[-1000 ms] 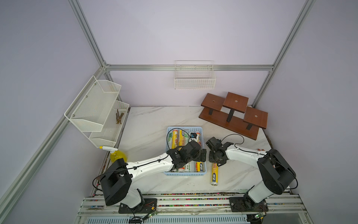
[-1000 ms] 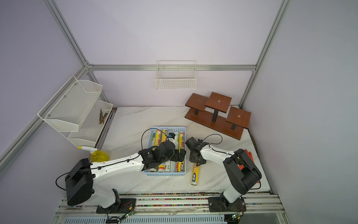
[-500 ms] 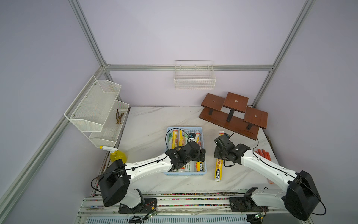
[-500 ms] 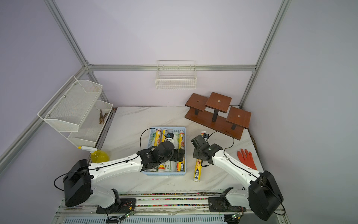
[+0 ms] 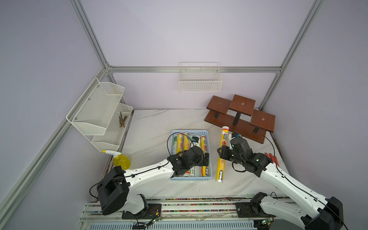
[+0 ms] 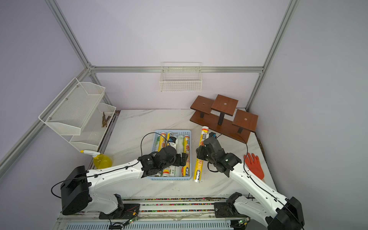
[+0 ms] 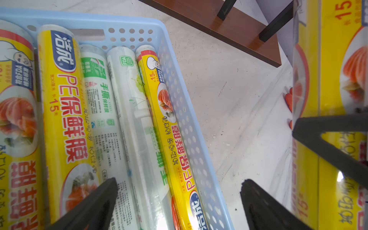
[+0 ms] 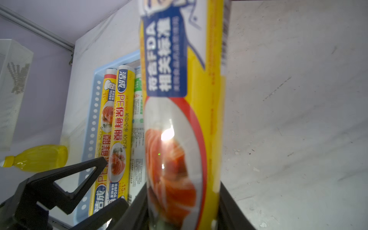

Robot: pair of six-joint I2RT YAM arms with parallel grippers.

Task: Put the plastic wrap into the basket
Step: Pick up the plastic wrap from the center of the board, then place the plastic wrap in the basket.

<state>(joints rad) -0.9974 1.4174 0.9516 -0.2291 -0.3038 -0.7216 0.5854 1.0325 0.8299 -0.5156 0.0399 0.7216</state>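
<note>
Spanning both top views, a white marble-look tabletop [image 5: 155, 127] sits inside lavender walls [image 5: 179, 29] edged by an aluminium frame [image 5: 191, 69]. The light-blue basket [image 5: 190, 178] holds several rolls of plastic wrap [image 5: 180, 142]. Just beside the basket, parallel to its long side, runs a yellow roll [image 5: 222, 169] with the right gripper [image 5: 222, 154] clamped on it. The left gripper [image 5: 206, 159] hovers over the basket.

The left wrist view shows its fingers [image 7: 95, 203] spread apart above the basket's rolls, with scuffed marble beyond the basket wall.

The right wrist view shows the yellow roll [image 8: 179, 99] pinched between both jaws.
</note>
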